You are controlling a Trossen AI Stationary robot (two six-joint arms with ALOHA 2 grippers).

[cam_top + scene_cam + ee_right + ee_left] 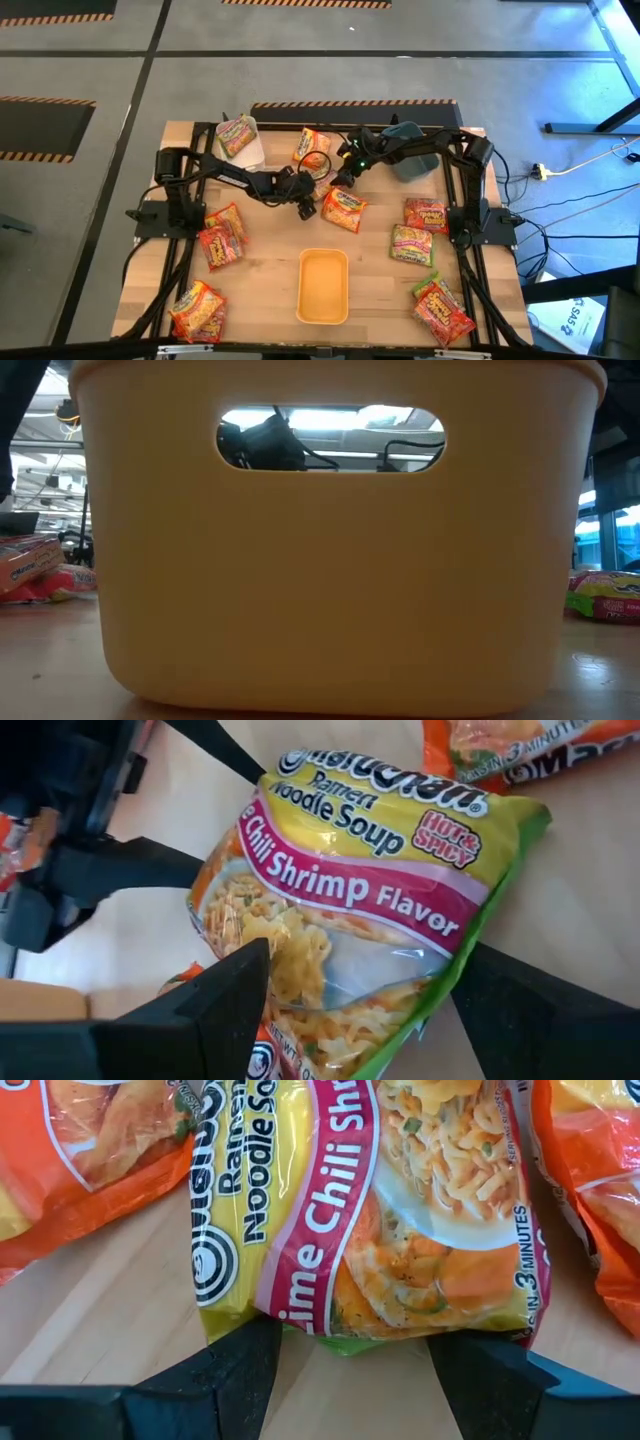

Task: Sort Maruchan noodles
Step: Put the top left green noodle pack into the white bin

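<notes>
Packets mostly unsorted on desk (270,270); both pincers, left (305,208) and right (341,178), apart around lime chili shrimp packet (343,208); yellow bin (323,286) empty.

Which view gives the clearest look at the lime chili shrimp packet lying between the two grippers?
The right wrist view: the lime chili shrimp packet fills it, label readable. The left wrist view shows only its near end, cropped. The high view shows it small, mid-table. The low view is blocked by the yellow bin.
</notes>
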